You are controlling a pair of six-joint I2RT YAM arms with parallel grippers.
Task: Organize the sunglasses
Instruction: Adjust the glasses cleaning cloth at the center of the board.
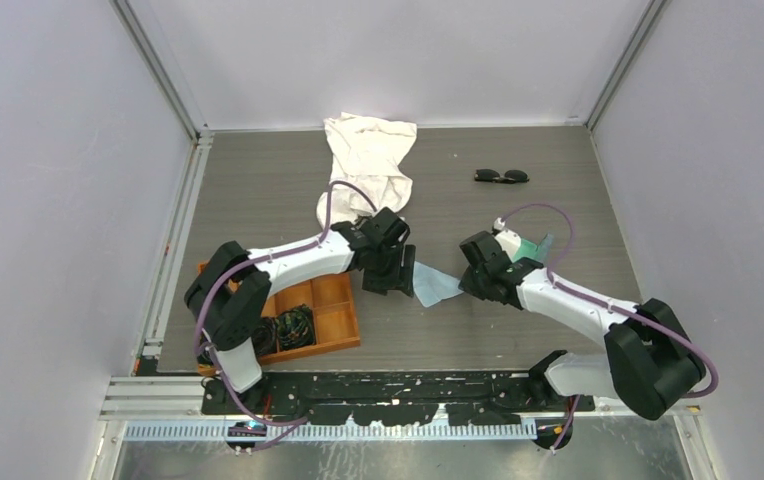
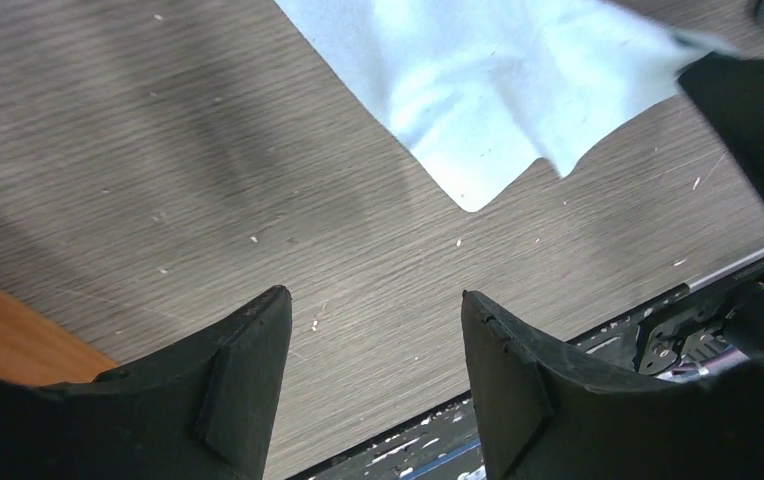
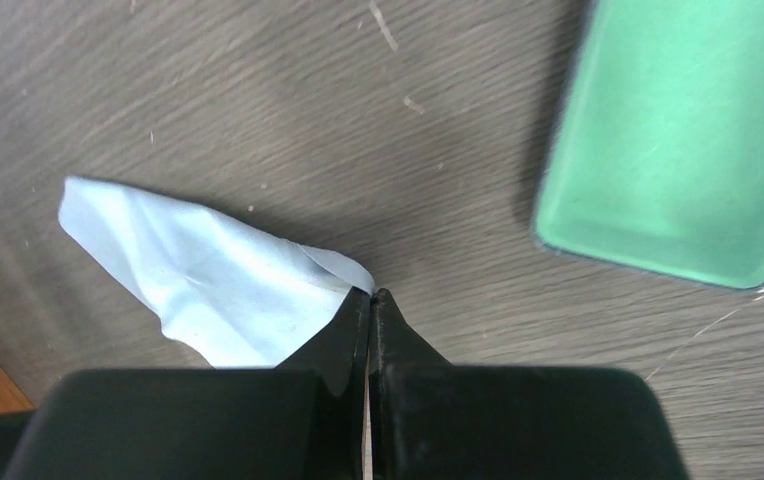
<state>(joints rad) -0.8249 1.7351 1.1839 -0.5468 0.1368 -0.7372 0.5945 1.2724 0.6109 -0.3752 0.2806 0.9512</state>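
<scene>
Top external: wooden tray (image 1: 335, 296), 7 o'clock, holds black coiled bundles (image 1: 295, 327); my right gripper (image 3: 371, 294) pinches blue cloth (image 3: 208, 280); left gripper (image 2: 373, 296) spread wide.

Both arms are the same build: the left arm (image 1: 298, 262) and right arm (image 1: 568, 300) have smooth white link shells between chunky matte-black joint housings. The big black shoulder blocks sit around 8 and 4 o'clock in the top view. A thin purple cable (image 1: 538, 206) runs along each arm and arches off near the wrist. The left gripper (image 2: 373, 310) has black wedge fingers (image 2: 248, 370) with flat stepped pads. The right gripper (image 3: 371, 295) matches it, with a boxy black body and glossy black tips.
</scene>
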